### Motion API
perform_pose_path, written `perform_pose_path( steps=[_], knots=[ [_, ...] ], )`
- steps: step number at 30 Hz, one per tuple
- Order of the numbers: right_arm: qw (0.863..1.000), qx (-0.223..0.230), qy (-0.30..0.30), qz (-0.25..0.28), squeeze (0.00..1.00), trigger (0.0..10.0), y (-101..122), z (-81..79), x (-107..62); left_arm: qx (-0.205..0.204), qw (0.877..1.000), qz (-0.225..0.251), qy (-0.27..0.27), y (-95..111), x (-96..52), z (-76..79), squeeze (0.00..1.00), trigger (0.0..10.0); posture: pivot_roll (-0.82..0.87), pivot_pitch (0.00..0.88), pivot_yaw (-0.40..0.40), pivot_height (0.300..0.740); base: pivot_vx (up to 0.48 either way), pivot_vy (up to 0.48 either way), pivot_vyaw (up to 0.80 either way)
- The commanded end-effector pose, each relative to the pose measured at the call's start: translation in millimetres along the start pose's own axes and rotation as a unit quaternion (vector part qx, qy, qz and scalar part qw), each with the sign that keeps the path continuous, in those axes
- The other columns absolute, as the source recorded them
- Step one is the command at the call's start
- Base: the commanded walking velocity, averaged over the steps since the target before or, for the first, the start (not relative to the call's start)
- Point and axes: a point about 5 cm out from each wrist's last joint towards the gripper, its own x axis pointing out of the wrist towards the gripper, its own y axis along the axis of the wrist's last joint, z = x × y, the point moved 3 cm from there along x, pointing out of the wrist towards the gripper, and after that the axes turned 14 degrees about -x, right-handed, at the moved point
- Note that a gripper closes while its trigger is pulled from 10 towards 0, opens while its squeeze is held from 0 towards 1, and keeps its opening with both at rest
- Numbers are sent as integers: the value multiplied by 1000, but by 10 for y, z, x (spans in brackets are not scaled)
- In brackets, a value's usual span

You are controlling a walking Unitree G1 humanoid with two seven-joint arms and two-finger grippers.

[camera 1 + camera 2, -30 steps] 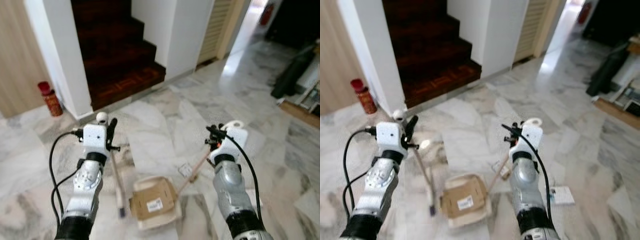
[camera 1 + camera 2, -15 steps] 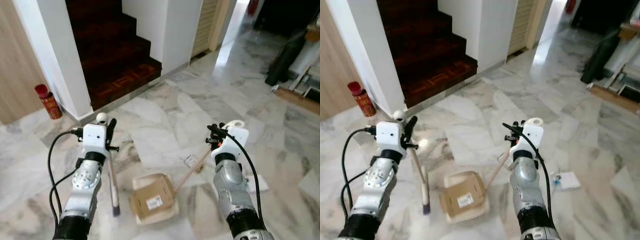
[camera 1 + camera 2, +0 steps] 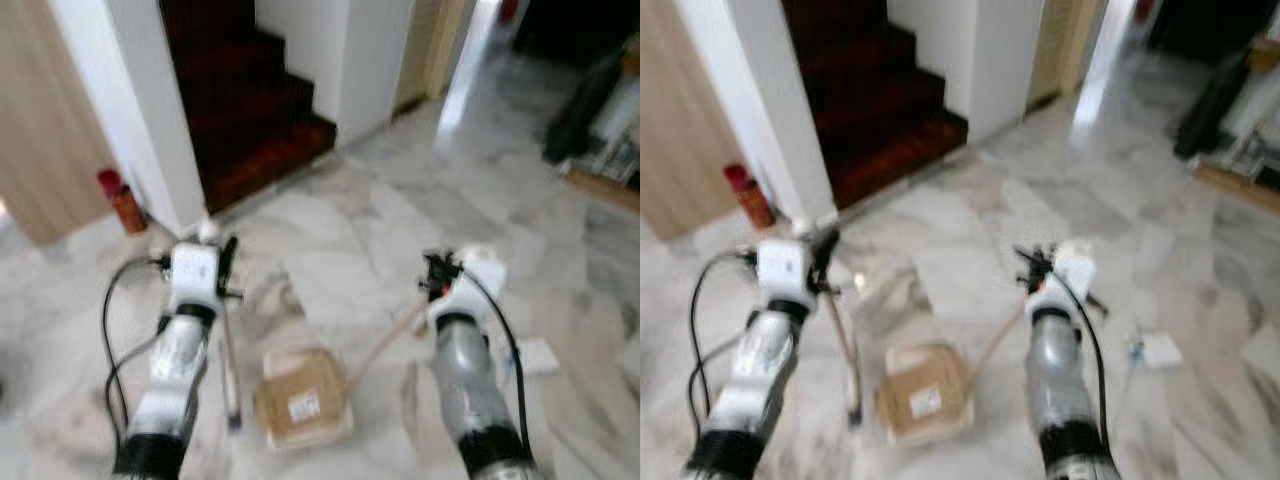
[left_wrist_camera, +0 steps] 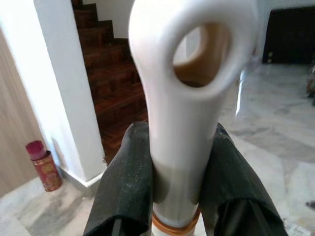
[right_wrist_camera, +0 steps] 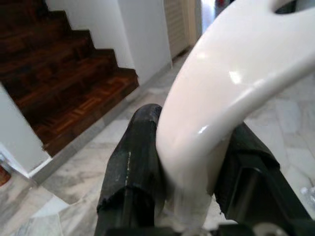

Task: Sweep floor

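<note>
Two tools pinch handles: left tool [image 4: 172, 187] the broom [image 3: 229, 370], right tool [image 5: 189, 177] the dustpan [image 3: 300, 405] beside it.

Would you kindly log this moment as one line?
left gripper: shut on broom handle | right gripper: shut on dustpan handle | dustpan: on floor

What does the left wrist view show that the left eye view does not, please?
Left wrist view: the holed white tip of the broom handle, clamped in the left claw. Left eye view: the broom head, the right claw holding the dustpan handle, and the dustpan with cardboard. Both: the red canister and dark stairs.
</note>
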Motion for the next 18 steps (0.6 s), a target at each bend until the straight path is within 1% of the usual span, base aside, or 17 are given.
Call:
perform_pose_path(
  steps=[1,18],
  knots=[
    [999,6,2,32,0,10000,172,-46,44,11,1000,24,-6,138,42,-10,0,10000,56,0,-58,740,0,296,406],
    [1000,8,3,28,0,10000,150,-59,30,14,1000,22,-2,142,32,-30,0,10000,61,0,-54,740,0,299,413]
  ],
)
